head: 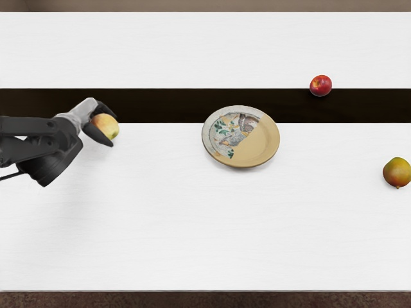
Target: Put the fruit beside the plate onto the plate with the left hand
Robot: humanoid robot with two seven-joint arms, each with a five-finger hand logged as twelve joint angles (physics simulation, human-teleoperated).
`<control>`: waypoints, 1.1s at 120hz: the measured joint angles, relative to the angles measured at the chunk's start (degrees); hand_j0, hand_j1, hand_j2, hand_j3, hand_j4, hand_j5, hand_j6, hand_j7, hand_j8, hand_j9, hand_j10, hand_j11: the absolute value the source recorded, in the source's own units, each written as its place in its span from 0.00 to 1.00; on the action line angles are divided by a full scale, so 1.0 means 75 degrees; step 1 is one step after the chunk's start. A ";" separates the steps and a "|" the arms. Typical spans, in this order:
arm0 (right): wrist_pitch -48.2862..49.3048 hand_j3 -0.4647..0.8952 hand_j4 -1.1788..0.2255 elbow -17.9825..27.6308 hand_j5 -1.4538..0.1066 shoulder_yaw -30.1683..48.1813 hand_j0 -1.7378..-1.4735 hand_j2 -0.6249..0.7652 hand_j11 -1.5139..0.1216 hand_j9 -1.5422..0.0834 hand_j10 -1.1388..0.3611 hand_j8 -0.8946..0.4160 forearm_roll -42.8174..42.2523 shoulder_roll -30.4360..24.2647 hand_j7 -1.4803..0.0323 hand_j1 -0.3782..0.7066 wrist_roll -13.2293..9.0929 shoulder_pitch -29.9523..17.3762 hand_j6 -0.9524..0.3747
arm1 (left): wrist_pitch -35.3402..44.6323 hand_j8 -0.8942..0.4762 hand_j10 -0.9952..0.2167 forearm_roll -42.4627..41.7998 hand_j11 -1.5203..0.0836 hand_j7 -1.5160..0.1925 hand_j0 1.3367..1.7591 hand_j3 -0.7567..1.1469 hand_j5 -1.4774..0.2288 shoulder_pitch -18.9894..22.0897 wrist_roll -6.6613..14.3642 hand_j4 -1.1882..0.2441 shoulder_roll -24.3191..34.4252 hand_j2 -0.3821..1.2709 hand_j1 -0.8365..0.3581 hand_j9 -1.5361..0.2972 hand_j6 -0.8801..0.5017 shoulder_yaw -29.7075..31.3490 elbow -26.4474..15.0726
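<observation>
Left hand (pixel 90 121) closed around a yellow apple (pixel 107 126), well left of the plate (pixel 257 153).

The dark fingers curl over the top and under the front of the apple, clasping it by the back edge of the white table (pixel 192 224); whether it is lifted or touching the surface is unclear. The patterned plate holds nothing. A green-red fruit (pixel 397 172) lies near the right edge. A red apple (pixel 320 85) sits where the far white surface (pixel 192 51) meets the dark gap (pixel 160 106).
</observation>
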 joint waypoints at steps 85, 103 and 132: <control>-0.0001 0.34 0.83 0.0000 0.91 0.0000 0.30 0.45 0.91 0.93 0.75 0.67 0.0000 0.0000 0.96 0.05 0.0000 0.0000 0.70 | 0.0001 0.34 0.37 -0.0025 0.50 0.46 0.76 0.40 0.44 -0.0570 0.0012 0.45 -0.1247 0.37 0.53 0.45 0.37 -0.0719 -0.0002; -0.0001 0.34 0.83 0.0000 0.91 0.0000 0.30 0.45 0.91 0.93 0.75 0.67 0.0000 0.0000 0.96 0.05 0.0000 0.0000 0.70 | 0.0001 0.34 0.37 -0.0041 0.50 0.46 0.76 0.40 0.44 -0.0671 0.0013 0.44 -0.1520 0.37 0.53 0.45 0.37 -0.0731 -0.0001; 0.0000 0.34 0.83 0.0000 0.91 0.0000 0.30 0.45 0.91 0.93 0.75 0.67 0.0000 0.0000 0.96 0.05 0.0000 0.0000 0.70 | 0.0005 0.34 0.37 -0.0039 0.49 0.45 0.76 0.40 0.44 -0.0788 0.0081 0.44 -0.1791 0.35 0.53 0.44 0.38 -0.0731 0.0000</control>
